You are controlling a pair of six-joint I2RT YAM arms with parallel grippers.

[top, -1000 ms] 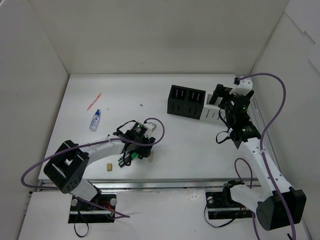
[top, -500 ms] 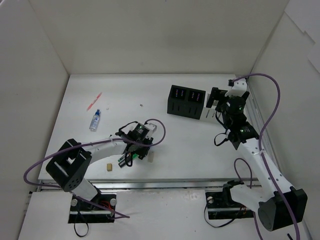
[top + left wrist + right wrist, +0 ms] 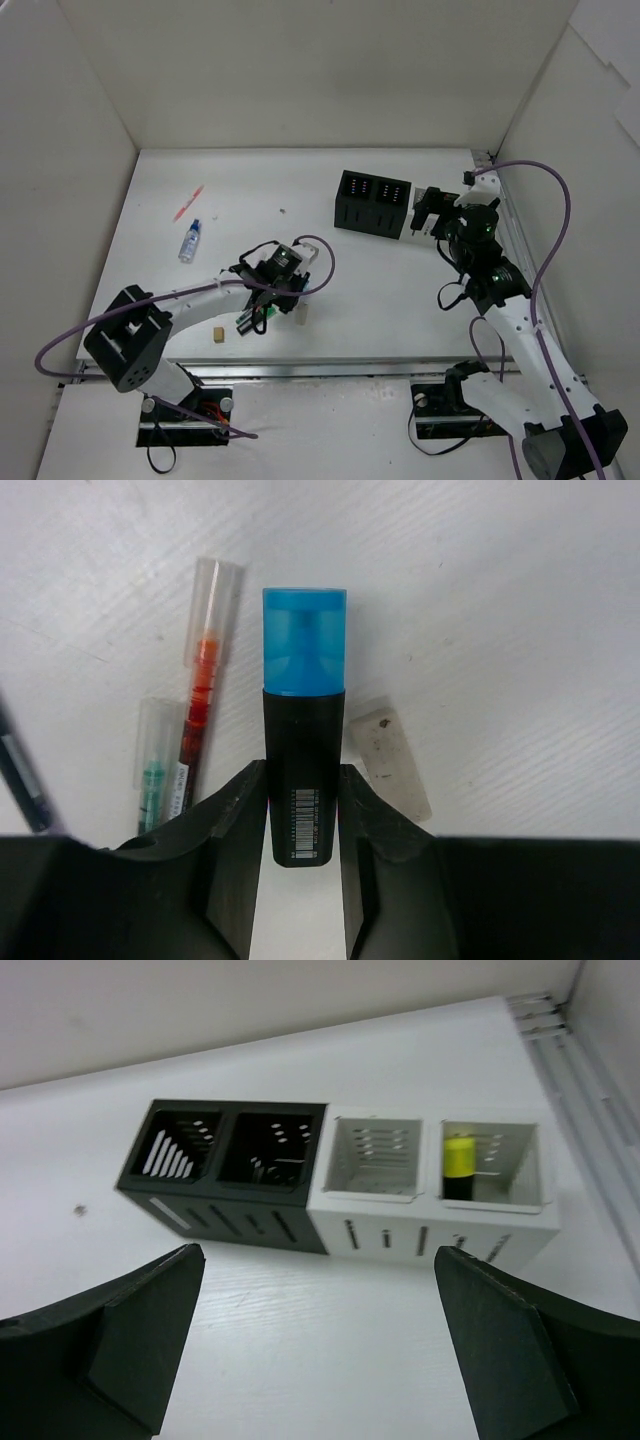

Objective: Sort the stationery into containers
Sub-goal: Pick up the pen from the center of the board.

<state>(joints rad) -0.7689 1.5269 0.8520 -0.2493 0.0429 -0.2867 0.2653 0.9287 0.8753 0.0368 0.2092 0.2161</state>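
In the left wrist view a black highlighter with a blue cap (image 3: 303, 680) is just off the table, and my left gripper (image 3: 303, 780) is shut on its body. Beside it lie a red-ink pen (image 3: 205, 680), a green pen (image 3: 155, 770), a dark pen (image 3: 20, 770) and a beige eraser (image 3: 392, 760). From above, the left gripper (image 3: 268, 300) is low over this cluster. My right gripper (image 3: 318, 1260) stands open and empty in front of the black box (image 3: 225, 1175) and the white box (image 3: 430, 1220). A yellow highlighter (image 3: 458, 1165) stands in the white box's right compartment.
A second eraser (image 3: 216, 336) lies near the front edge. The blue-capped bottle (image 3: 189, 241) and the pink pen (image 3: 188, 203) lie at the far left. A tiny dark speck (image 3: 282, 211) sits mid-table. White walls enclose the table; a rail (image 3: 540, 1015) runs along the right edge.
My right gripper has drawn back from over the white box toward the near side. The left gripper has stayed low over the cluster of pens, barely shifting.
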